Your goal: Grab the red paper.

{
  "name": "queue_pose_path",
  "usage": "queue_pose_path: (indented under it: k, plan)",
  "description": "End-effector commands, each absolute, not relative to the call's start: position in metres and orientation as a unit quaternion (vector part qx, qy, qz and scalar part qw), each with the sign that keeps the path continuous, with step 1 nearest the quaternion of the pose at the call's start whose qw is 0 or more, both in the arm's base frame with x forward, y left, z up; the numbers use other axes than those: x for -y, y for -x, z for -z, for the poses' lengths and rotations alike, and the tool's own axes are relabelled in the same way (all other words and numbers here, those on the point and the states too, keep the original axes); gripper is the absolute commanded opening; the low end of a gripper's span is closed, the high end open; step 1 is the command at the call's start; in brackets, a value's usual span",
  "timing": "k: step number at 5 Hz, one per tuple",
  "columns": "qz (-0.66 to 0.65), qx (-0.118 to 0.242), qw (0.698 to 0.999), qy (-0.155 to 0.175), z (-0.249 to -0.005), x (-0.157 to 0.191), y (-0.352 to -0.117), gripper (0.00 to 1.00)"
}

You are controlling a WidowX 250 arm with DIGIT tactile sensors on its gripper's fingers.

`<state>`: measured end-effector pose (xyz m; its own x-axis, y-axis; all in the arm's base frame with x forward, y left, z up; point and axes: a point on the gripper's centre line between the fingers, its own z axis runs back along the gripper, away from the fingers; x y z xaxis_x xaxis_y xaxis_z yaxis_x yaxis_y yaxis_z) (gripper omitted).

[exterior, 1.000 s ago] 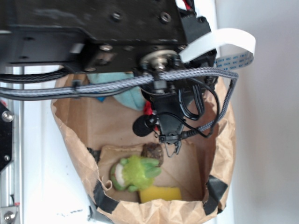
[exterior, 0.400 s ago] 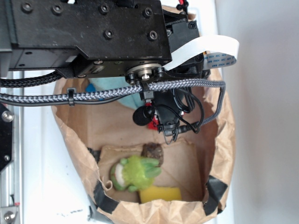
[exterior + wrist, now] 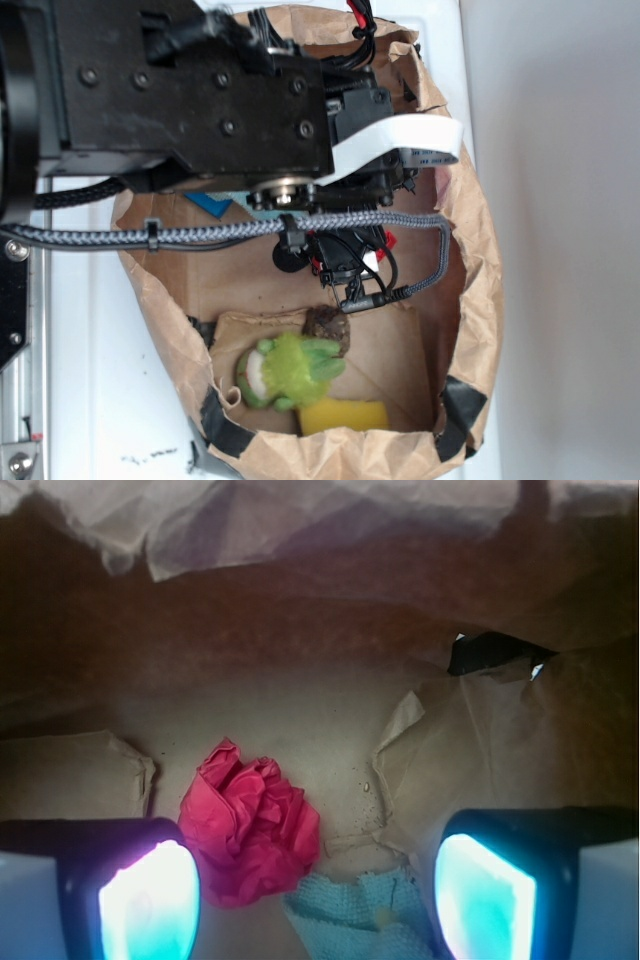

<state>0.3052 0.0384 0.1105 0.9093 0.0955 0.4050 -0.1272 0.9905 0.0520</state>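
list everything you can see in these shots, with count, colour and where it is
red paper: 1, bright red, crumpled, on the bag floor between the fingers, nearer the left one
cloth: 1, light teal, beside the red paper
paper bag: 1, brown with black tape patches, holding everything
plush toy: 1, green, near end of the bag
sponge: 1, yellow, beside the plush
brown lump: 1, next to the plush
blue piece: 1, partly under the arm
gripper: 1, black, pads glowing cyan, open

A black robot arm (image 3: 190, 100) reaches down into an open brown paper bag (image 3: 470, 300) (black tape patches its rim). On the bag's floor, near the lower edge, a green plush toy (image 3: 290, 368) lies beside a yellow sponge (image 3: 345, 416).
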Motion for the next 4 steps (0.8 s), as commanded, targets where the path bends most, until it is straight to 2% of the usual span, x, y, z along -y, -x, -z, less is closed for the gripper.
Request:
queue_pose_path:
  k: [1,4]
  plan:
    - [-0.035,0.211,0.976,-0.038,-0.114,-0.027,-0.307,1.0]
    - [-0.04,0.22,0.974,-0.022,-0.108,-0.011,-0.31,1.0]
